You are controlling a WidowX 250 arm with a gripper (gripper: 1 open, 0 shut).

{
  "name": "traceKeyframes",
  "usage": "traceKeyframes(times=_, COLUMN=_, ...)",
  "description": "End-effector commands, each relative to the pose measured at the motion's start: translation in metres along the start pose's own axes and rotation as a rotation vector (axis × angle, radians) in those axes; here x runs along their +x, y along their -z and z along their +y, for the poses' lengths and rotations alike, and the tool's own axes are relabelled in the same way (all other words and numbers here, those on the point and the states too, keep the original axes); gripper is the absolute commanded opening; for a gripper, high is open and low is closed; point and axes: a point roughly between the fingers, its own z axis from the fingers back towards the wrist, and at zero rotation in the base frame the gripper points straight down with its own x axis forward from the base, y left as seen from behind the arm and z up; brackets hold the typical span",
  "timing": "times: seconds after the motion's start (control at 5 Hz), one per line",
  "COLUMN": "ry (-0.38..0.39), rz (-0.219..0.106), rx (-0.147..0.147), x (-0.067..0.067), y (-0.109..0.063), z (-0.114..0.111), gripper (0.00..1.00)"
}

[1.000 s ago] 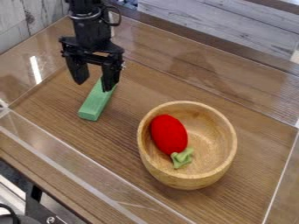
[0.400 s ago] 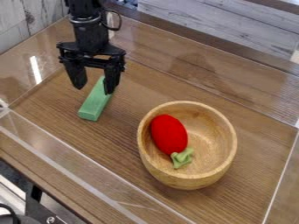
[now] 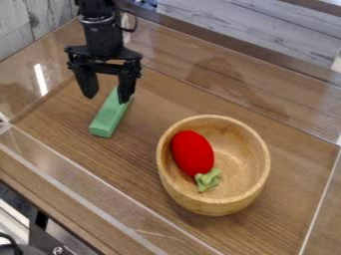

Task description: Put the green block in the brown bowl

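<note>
Since the earlier frame your fingers have rolled a little about their own axis and settled slightly, so the two black tips now stand more squarely across the far end of the green block instead of skewed to it. They are spread wide and hold nothing; whether the tips already touch the block or hang just above it, you cannot tell from this view. For the task, that reads as the line-up before the grasp: the block is not yet held and nothing has been lifted.

The green block lies flat on the counter, beneath and just in front of the fingers, near the brown bowl but apart from it. It is a plain, matte, light-green bar with square edges, long and narrow, so you will likely want to close across its short width.

The brown bowl is round, thick-rimmed, light wood with visible grain. Inside it already lies a matte red vegetable with a small green stem, leaving free room mostly at the far side. The counter is dark wood-grain under a clear, reflective surround.
</note>
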Motion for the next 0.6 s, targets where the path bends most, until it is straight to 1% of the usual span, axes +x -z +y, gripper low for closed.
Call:
traceKeyframes(times=0.0, ry=0.055, rz=-0.034, rx=0.001, x=0.007, y=-0.014, z=0.001, gripper=1.00)
traceKeyframes(times=0.2, ry=0.104, rz=-0.020, rx=-0.003, x=0.008, y=-0.013, z=-0.001, gripper=1.00)
traceKeyframes(times=0.4, ry=0.160, rz=-0.005, rx=-0.005, x=0.014, y=-0.003, z=0.006, gripper=1.00)
